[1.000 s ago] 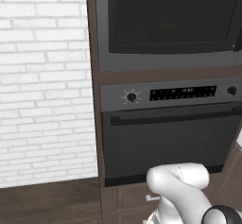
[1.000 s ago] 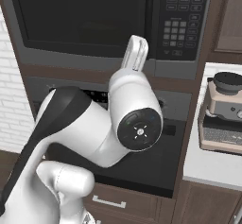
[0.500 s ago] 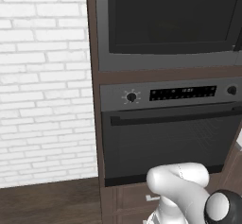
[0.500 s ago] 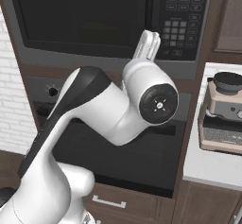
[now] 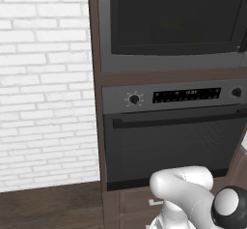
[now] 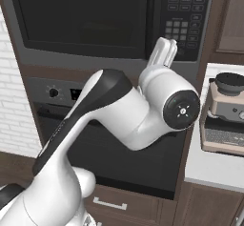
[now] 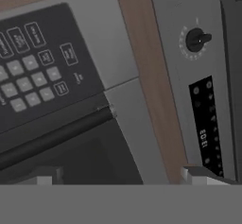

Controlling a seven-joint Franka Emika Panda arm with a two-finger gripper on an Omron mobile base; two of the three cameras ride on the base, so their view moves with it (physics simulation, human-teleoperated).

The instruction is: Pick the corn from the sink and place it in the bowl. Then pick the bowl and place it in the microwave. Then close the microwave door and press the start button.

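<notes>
right base view: your gripper sits raised before the microwave, near its keypad, jaws spread wide and empty. the microwave door looks shut, above the oven. you see the coffee machine at right.

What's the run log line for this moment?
phase: reaching for keypad | gripper: open, empty, near microwave keypad | microwave door: closed | oven: below
</notes>
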